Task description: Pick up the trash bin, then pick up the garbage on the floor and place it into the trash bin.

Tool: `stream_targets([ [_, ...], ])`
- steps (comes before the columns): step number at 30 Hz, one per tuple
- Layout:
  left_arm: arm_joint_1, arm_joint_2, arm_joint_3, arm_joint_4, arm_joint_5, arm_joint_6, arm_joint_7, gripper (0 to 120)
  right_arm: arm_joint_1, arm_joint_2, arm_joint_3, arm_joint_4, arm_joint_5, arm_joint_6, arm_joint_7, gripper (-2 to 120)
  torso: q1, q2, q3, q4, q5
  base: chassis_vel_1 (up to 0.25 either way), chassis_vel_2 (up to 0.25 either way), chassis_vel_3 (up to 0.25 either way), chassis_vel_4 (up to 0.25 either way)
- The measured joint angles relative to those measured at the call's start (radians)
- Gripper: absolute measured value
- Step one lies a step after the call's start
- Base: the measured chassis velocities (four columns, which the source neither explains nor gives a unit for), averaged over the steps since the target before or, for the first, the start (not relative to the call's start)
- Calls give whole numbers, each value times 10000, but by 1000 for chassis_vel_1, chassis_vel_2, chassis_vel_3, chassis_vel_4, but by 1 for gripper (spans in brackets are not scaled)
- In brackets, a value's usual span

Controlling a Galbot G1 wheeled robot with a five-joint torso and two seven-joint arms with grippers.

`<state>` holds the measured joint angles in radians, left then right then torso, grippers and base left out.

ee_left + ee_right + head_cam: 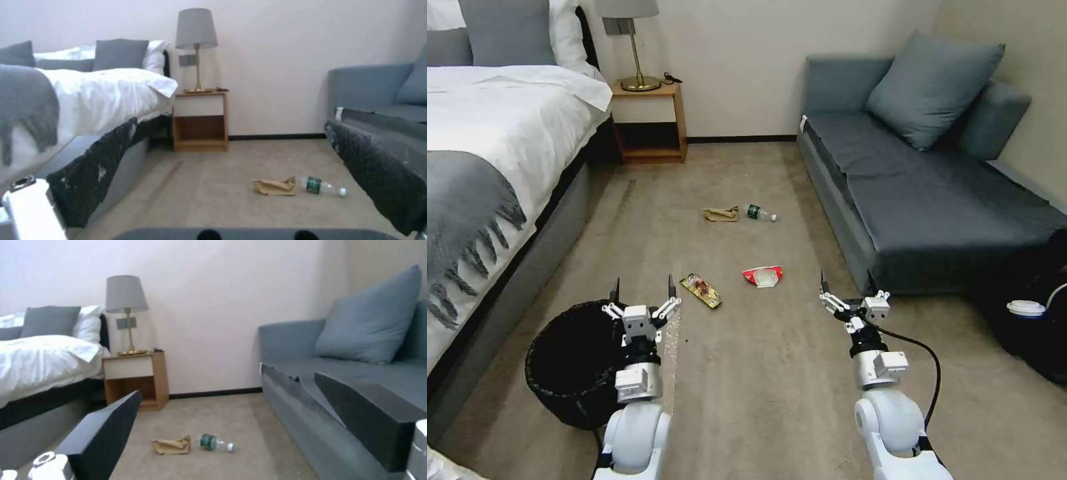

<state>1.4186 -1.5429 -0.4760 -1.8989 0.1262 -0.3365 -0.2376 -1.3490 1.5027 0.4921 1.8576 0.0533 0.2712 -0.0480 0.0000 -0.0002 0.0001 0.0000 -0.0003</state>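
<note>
The trash bin [570,363], lined with a wrinkly black bag, stands on the carpet at the lower left beside the bed. My left gripper [642,292] hovers open above its right rim, holding nothing. My right gripper [847,288] is open over bare carpet near the sofa front. The garbage lies ahead: a yellow-brown snack wrapper [701,291] just right of the left gripper, a red-and-white packet [764,275] in the middle, and farther off a tan paper bag [722,213] [275,186] [171,445] next to a small green-labelled bottle [760,213] [321,186] [213,442].
A bed [487,173] with a grey fringed throw runs along the left. A wooden nightstand [648,120] with a lamp stands against the far wall. A grey sofa [920,193] fills the right side. A black bag with a white lid [1030,313] sits at the right edge.
</note>
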Motion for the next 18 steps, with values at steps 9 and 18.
stream_targets([
  [9,386,123,30,-267,-41,393,4,100,-101,-6,20,53,-122,-123,-41,100,0,0,-1,0,2,0,0,0,0],
  [18,856,522,-53,-716,-209,636,12,100,-290,-505,327,365,135,-413,-86,100,0,1,-1,-1,3,0,0,0,0],
])
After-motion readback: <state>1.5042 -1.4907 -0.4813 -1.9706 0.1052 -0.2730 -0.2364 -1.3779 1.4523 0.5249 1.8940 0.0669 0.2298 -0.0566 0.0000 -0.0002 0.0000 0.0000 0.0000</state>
